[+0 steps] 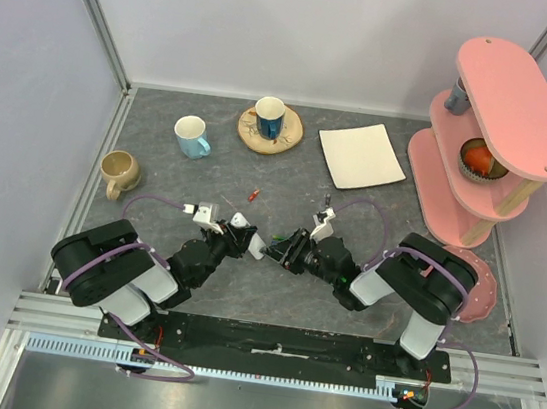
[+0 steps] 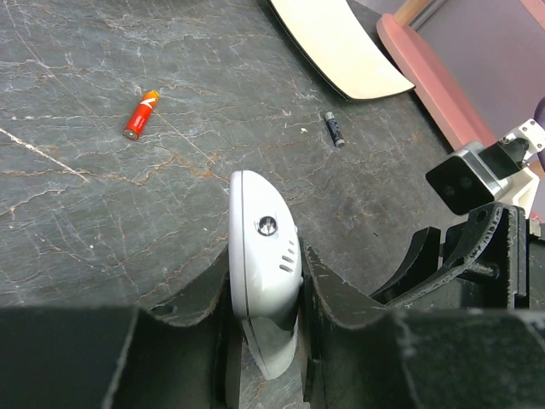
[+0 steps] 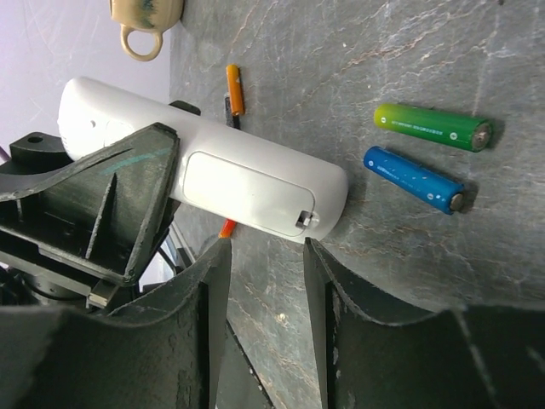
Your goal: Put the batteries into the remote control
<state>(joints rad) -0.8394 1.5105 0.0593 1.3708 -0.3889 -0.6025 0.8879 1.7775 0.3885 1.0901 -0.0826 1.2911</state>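
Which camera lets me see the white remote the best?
The right wrist view. There the remote control shows almost full length, with its battery cover facing the camera. The left wrist view shows only its rounded end, pinched in the left gripper. The top view shows just a small white bit.

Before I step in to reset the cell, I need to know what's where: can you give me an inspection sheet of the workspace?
Surface: grey marbled table, no spills seen.
Job's things: remote control, cover shut, in left gripper; red-orange battery, dark battery, green battery, blue battery loose on table.
Clutter: beige mug, light-blue mug, dark-blue mug on a wooden disc, white plate, pink plate.
Grippers: left gripper shut on the remote control; right gripper open at its end.
Cables: purple cables arch behind each gripper.
Surroundings: pink tiered shelf, pale walls.
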